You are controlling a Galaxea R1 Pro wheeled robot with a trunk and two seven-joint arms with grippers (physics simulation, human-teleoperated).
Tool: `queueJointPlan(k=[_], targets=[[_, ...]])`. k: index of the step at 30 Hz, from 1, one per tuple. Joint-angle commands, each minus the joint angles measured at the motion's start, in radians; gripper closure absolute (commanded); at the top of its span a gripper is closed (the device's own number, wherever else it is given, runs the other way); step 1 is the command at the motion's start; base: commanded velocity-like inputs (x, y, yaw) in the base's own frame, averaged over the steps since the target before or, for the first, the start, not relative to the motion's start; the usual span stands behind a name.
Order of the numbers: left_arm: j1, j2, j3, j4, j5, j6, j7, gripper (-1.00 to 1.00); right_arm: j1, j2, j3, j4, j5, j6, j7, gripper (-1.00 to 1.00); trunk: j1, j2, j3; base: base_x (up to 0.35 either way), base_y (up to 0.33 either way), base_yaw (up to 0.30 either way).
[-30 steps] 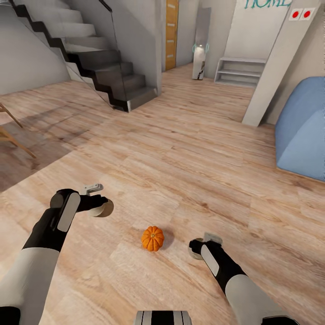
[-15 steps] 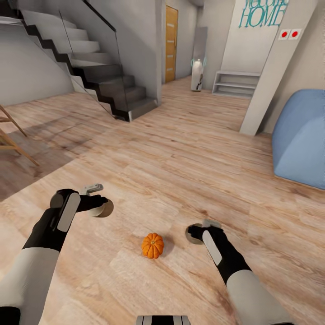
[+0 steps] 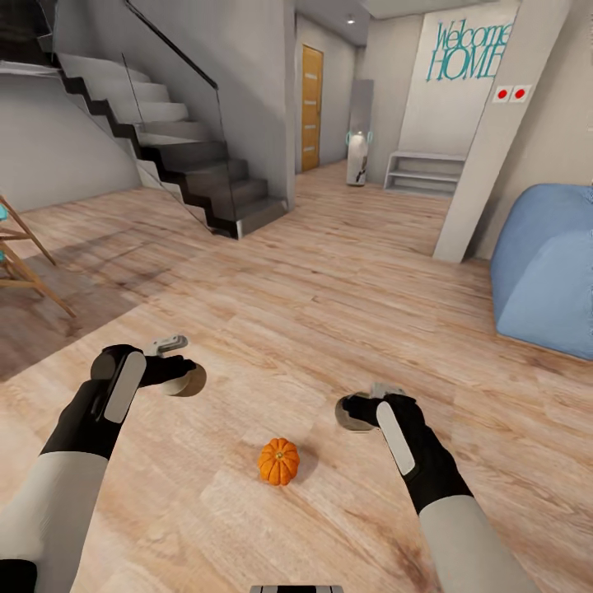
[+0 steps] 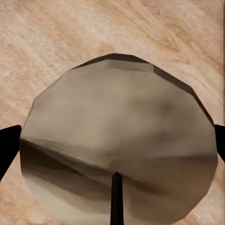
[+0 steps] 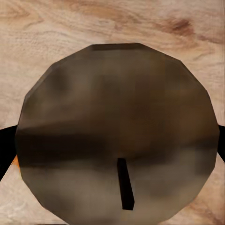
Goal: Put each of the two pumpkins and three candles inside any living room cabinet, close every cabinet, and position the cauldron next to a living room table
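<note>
One orange pumpkin sits on the wooden floor between my two arms. My left gripper hangs to its far left, shut on a beige-grey candle. That candle's round top and dark wick fill the left wrist view, with dark fingertips at its sides. To the pumpkin's right and a little beyond it, my right gripper is shut on a second candle, seen close up in the right wrist view. The cabinet and the cauldron are out of view.
A dark staircase with a glass rail rises at the back left. A white pillar and a blue padded seat stand at the right. Wooden furniture legs show at the left edge. Open floor lies ahead.
The camera has tilted up, so the room and the pumpkin sit lower in the picture. My right gripper with its candle has risen and moved forward past the pumpkin.
</note>
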Motion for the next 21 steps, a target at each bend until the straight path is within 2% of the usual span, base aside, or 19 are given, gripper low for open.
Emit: queueJointPlan(k=[1, 5, 9, 15, 21], targets=[[0.000, 0.000, 0.000, -0.001, 0.009, 0.003, 0.007, 1.00, 0.003, 0.000, 0.001, -0.017, -0.013, 0.018, -0.012, 1.00, 0.000, 0.000, 0.003, 0.000, 0.000, 0.000], [0.000, 0.000, -0.001, 0.000, 0.009, 0.003, 0.008, 1.00, 0.045, 0.000, 0.001, -0.124, -0.014, 0.087, -0.011, 1.00, -0.002, 0.001, 0.018, 0.000, 0.000, 0.000], [0.000, 0.000, -0.001, 0.000, 0.009, 0.003, 0.008, 1.00, 0.061, 0.000, 0.000, -0.164, -0.014, 0.106, -0.010, 1.00, -0.004, 0.002, 0.034, 0.000, 0.000, 0.000], [0.000, 0.000, -0.001, 0.001, 0.009, 0.003, 0.008, 1.00, 0.068, -0.001, -0.002, -0.181, -0.014, 0.113, -0.010, 1.00, -0.007, 0.003, 0.057, 0.000, 0.000, 0.018], [0.000, 0.000, -0.003, -0.001, 0.009, 0.003, 0.008, 1.00, 0.069, -0.001, -0.001, -0.183, -0.014, 0.114, -0.011, 1.00, -0.009, 0.004, 0.076, 0.000, 0.000, 0.212]])
